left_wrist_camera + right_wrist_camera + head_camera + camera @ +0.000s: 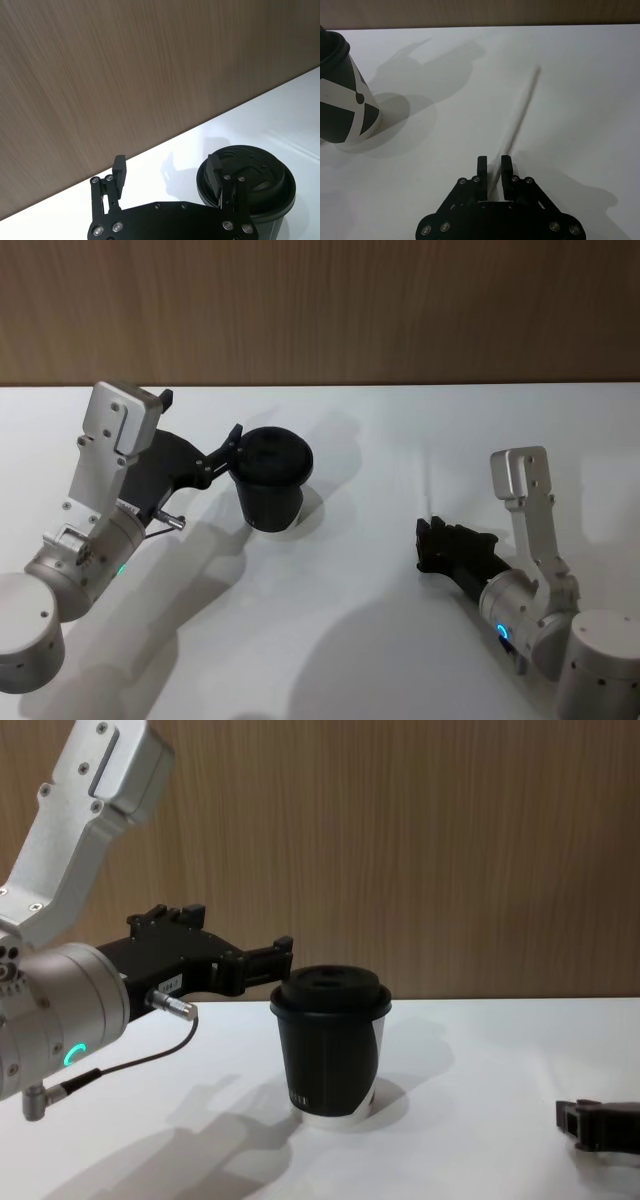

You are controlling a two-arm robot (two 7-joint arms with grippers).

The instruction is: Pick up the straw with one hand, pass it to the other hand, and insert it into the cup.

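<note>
R pincer (494,167) round straw (522,112); cup (272,480) lettering illegible

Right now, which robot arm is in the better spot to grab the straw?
The right one, probably. Its end effector already has its fingers either side of the straw lying on the table. The left end effector is open, up beside the cup, away from the straw.

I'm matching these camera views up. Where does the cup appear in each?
Head view: the cup stands left of centre.
Left wrist view: beside the left gripper.
Right wrist view: cut off at the frame edge, apart from the straw.
Chest view: centre.
Shared landmark: the wood wall behind.
</note>
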